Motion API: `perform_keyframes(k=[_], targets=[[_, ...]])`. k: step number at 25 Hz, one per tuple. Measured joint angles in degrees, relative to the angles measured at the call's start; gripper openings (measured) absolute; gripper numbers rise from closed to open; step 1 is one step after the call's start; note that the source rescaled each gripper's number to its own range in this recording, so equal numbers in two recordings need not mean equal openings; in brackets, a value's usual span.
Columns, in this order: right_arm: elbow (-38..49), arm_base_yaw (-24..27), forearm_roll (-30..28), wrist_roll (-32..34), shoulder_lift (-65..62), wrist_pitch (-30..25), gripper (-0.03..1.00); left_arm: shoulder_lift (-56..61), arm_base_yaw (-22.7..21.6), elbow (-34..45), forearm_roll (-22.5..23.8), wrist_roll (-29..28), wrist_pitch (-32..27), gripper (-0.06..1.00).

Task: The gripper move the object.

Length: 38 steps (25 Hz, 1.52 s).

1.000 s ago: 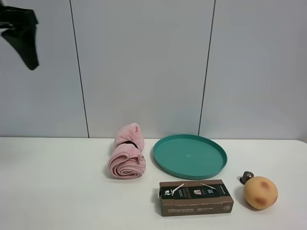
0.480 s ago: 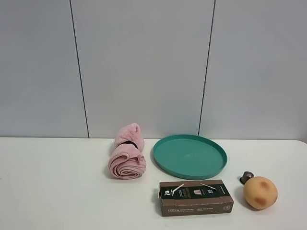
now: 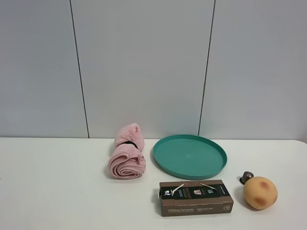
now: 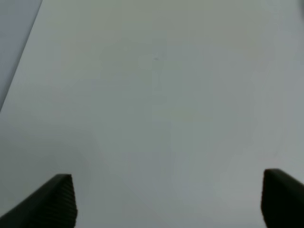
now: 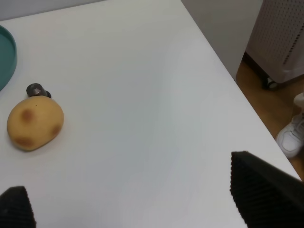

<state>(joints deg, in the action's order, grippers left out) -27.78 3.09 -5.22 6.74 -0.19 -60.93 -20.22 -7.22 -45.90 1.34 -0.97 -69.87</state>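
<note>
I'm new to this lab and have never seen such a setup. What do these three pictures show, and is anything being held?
A robot with two arms, each ending in a two-fingered hand. One picture comes from a high camera facing a white table: on it lie a pink rolled towel, a green plate, a brown box, a small capsule and the potato-like object. The other two come from cameras on the wrists. The left hand and right hand are both open and hold nothing.
</note>
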Motion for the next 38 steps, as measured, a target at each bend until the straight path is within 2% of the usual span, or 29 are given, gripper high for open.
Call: perform_keyframes(k=[5,11,19,27,38], targets=[[0.0,0.0,0.0,0.0,0.0,0.0,1.0,7.89,0.0,6.99,0.0,0.07,0.0,0.91],[0.0,0.0,0.0,0.0,0.0,0.0,1.0,11.93,0.0,13.07,-0.22,-1.93,-0.1,0.91],[0.0,0.0,0.0,0.0,0.0,0.0,1.0,12.62,0.0,13.43,-0.29,-2.96,0.37,0.91],[0.0,0.0,0.0,0.0,0.0,0.0,1.0,13.1,0.0,16.48,-2.31,-0.17,8.41,0.91],[0.0,0.0,0.0,0.0,0.0,0.0,1.0,20.36,0.0,16.71,-2.42,0.07,9.46,0.87]])
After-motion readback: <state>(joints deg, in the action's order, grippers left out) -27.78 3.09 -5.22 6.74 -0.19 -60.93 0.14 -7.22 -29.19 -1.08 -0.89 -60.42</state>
